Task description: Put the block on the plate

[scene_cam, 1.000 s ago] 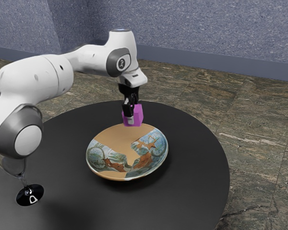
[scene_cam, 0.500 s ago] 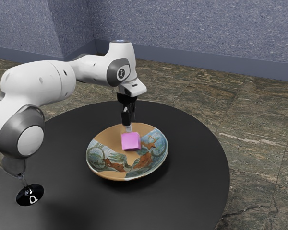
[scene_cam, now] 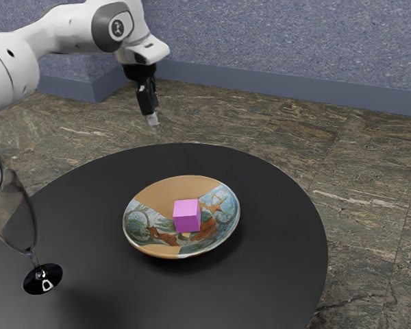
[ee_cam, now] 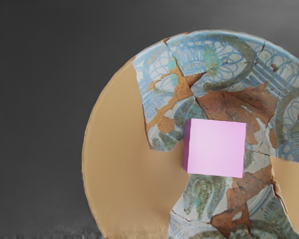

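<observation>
This looks like a room in a home, perhaps a dining area, though the exact kind cannot be told. The speckled blue-gray wall (scene_cam: 281, 41) has a plain baseboard (scene_cam: 260, 80) along its foot and steps out at a corner toward the exterior view's left. The floor (scene_cam: 370, 178) is veined brown-gray stone. On 1 round black table (scene_cam: 281, 260) are 1 stemmed glass (scene_cam: 20, 226), upright, and 1 painted plate (scene_cam: 157, 195) patterned in blue, tan and rust, which suggest dining.
</observation>
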`<action>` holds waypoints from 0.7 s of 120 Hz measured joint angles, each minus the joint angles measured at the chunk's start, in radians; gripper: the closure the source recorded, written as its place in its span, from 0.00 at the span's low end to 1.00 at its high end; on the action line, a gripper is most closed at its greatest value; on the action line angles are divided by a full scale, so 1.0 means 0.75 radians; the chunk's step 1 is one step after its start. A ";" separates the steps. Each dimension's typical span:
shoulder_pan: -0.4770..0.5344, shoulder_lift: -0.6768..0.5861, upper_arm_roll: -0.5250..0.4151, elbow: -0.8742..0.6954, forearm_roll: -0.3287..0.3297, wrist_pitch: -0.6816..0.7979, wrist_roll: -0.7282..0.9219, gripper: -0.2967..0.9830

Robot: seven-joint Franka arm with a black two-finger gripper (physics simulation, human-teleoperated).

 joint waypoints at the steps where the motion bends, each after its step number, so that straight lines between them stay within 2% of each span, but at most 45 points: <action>1: 0.000 -0.004 0.002 0.011 0.000 -0.011 -0.004 0.24; 15: -0.003 -0.036 0.010 0.113 0.017 -0.149 -0.056 0.24; 35: -0.011 -0.069 0.011 0.140 0.050 -0.288 -0.113 0.23; 84: -0.009 -0.070 0.012 0.141 0.062 -0.385 -0.198 0.23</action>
